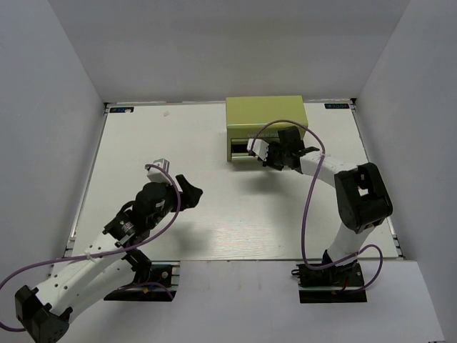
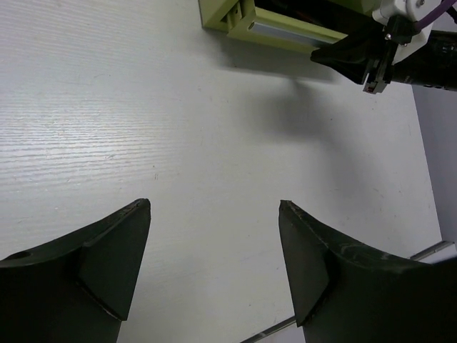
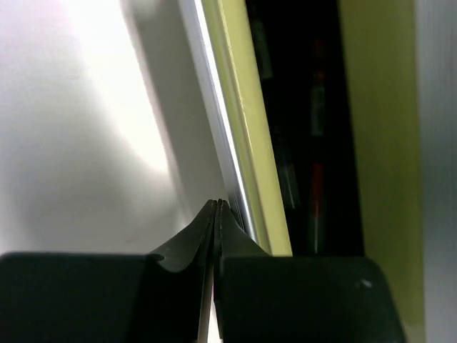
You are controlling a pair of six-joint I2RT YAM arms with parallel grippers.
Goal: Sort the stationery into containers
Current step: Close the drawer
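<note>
The olive yellow-green tool chest stands at the back of the table, with one front drawer pulled out a little. My right gripper is shut with nothing between its fingers. In the right wrist view its tips rest against the silver handle of the drawer front. Several pens with red parts lie in the dark open drawer. My left gripper is open and empty, high over bare table, well to the left of the chest.
White walls close in the table on the left, back and right. The right arm's purple cable loops over the table in front of the chest. The right gripper also shows in the left wrist view.
</note>
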